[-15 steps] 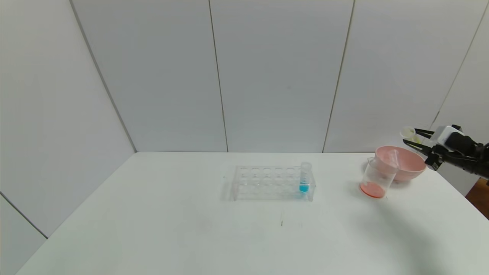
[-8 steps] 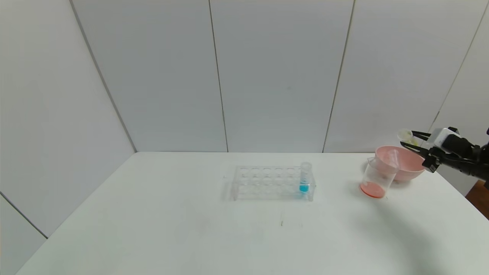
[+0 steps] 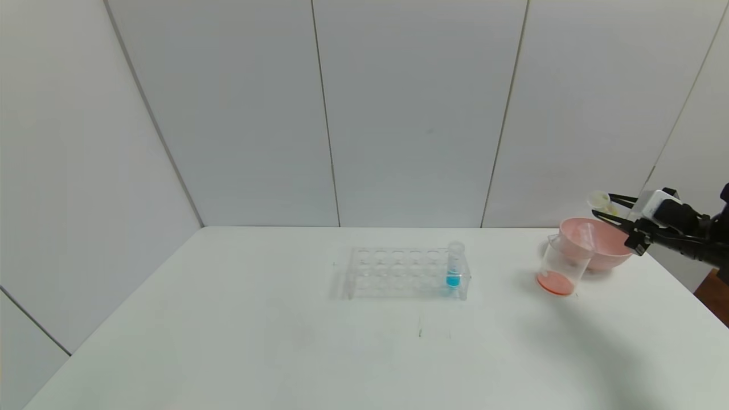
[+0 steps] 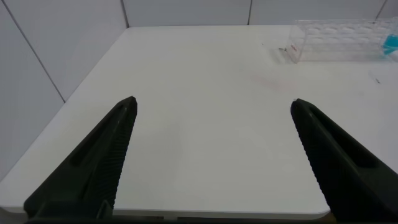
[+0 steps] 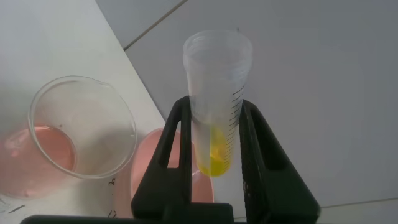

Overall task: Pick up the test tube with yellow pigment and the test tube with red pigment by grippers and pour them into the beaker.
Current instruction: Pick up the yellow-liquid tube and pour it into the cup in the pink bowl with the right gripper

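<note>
yellow tube (image 5: 216,102) clamped between right claw (image 5: 214,134) fingers, above pink bowl (image 5: 142,180)

A clear rack (image 3: 405,273) on the white table (image 3: 285,341) holds a blue-liquid tube (image 3: 454,265); a pink bowl (image 3: 603,250) stands well apart.

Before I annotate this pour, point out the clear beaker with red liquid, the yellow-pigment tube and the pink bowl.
clear beaker with red liquid (image 3: 564,263), head view, side wall.
yellow-pigment tube (image 5: 216,99), right wrist view, upper barrel.
pink bowl (image 3: 607,254), head view, outer wall.
</note>
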{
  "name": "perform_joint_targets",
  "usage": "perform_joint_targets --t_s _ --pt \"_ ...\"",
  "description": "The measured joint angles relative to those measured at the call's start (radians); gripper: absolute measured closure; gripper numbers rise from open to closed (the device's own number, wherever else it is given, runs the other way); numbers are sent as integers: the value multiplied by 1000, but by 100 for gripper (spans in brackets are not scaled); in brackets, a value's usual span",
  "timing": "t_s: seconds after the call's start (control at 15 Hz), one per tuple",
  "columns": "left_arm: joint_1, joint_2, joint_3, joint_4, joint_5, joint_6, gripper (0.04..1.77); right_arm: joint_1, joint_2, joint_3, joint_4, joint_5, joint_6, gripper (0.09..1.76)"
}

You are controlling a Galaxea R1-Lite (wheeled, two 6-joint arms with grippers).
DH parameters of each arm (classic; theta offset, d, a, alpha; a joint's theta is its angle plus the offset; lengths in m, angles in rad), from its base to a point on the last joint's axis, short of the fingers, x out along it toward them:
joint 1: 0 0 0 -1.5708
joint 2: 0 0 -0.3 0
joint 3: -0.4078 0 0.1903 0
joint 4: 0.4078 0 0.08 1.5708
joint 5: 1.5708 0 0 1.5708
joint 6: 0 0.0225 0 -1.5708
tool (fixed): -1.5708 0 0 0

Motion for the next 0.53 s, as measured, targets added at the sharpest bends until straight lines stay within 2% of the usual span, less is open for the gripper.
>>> perform_joint_targets --t_s 0.53 --pt "0 0 0 0 0 0 5 15 4 -5 1 -65 -114 133"
